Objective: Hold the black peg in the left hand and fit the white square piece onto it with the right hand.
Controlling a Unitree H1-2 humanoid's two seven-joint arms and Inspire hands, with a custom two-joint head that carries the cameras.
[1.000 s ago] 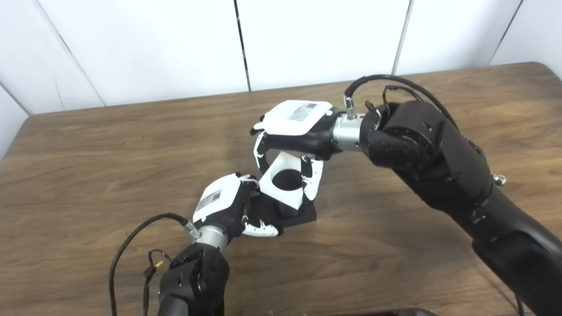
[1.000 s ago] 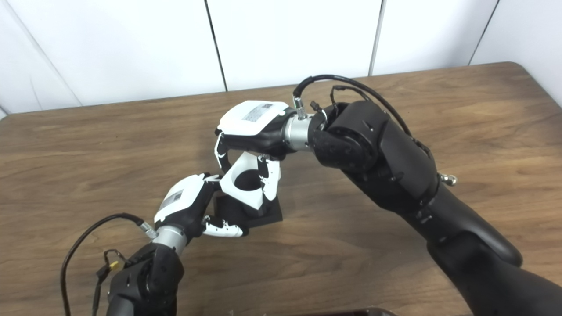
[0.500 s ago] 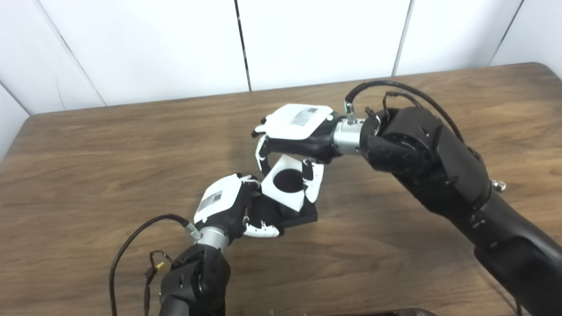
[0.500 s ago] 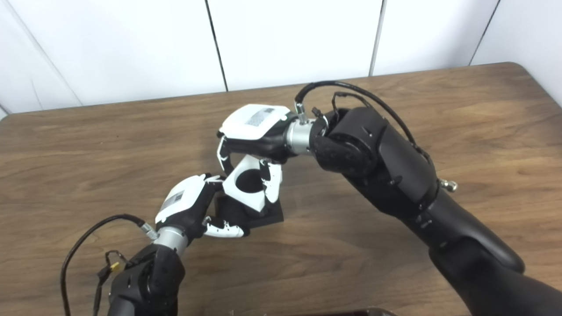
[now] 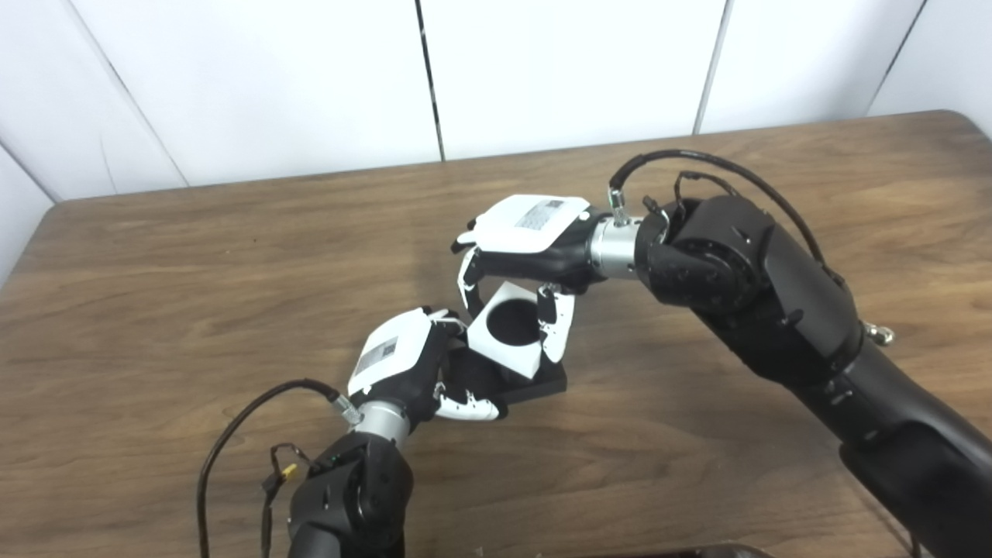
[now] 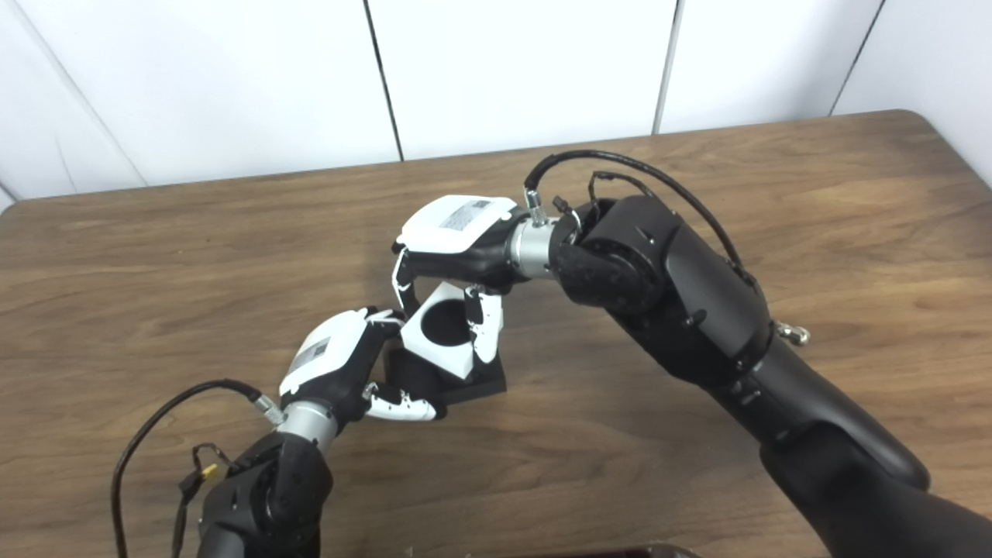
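My left hand (image 5: 411,364) grips the black peg piece (image 5: 535,381), whose square base rests on the table; the peg itself is hidden under the white piece. The white square piece (image 5: 508,333), with a round dark hole in its middle, sits tilted over the peg, close above the black base. My right hand (image 5: 527,240) reaches in from above and is shut on it, fingers (image 5: 559,333) down its right side and others on its left edge. In the right eye view the same white piece (image 6: 443,335) lies between both hands.
The brown wooden table (image 5: 194,256) stretches around both hands, its far edge against a white panelled wall (image 5: 542,70). A black cable (image 5: 240,418) loops off my left wrist over the table; another cable (image 5: 697,159) arcs above my right wrist.
My right hand has carried the white piece slightly down and to the right, closer onto the black base. The left hand and base have shifted a little to the right as well.
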